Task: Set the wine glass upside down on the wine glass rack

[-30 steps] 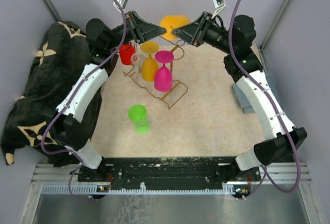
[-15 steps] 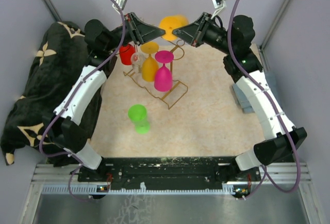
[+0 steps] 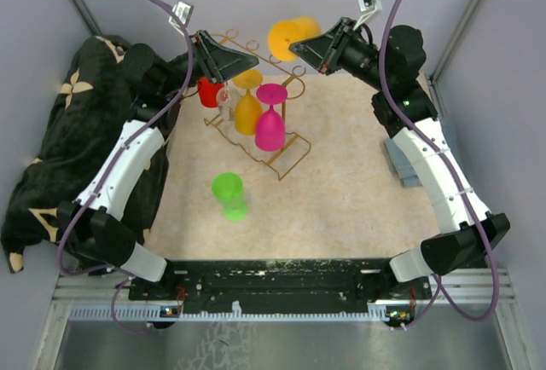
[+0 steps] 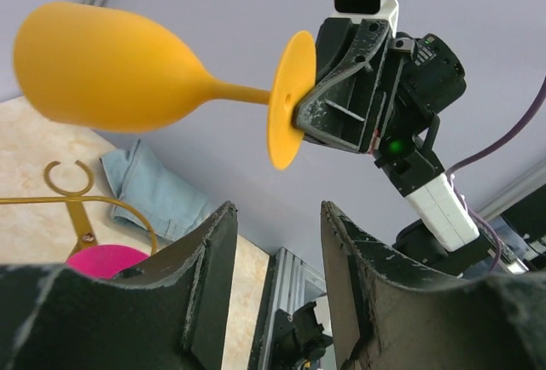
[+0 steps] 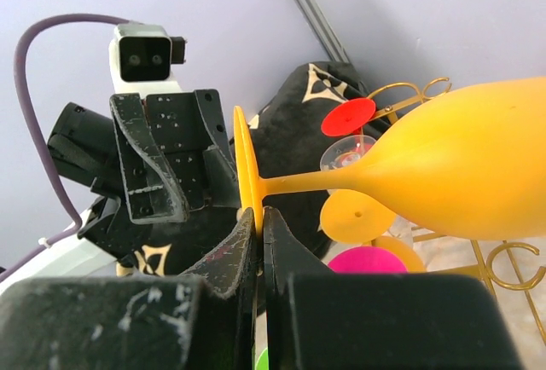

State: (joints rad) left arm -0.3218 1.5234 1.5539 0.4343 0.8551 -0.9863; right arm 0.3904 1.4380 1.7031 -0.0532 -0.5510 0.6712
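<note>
My right gripper [image 3: 295, 46] is shut on the round foot of a yellow-orange wine glass [image 3: 285, 37] and holds it sideways in the air behind the gold wire rack [image 3: 275, 155]. In the right wrist view the foot [image 5: 245, 170] is pinched between the fingers and the bowl [image 5: 465, 174] points right. My left gripper [image 3: 242, 61] is open and empty, left of the glass and apart from it. In the left wrist view the glass [image 4: 111, 67] hangs above my open fingers [image 4: 213, 251]. Red [image 3: 210, 90], orange [image 3: 247, 111] and pink [image 3: 270, 128] glasses hang upside down on the rack.
A green glass [image 3: 229, 195] sits on the beige table in front of the rack. A clear glass [image 3: 226, 99] is at the rack's left. A black patterned cloth [image 3: 51, 140] lies at the left edge, a folded blue cloth [image 3: 401, 164] at the right.
My left gripper has pulled back to the left, away from the yellow-orange glass. The right gripper keeps hold of the glass's foot and has moved it slightly.
</note>
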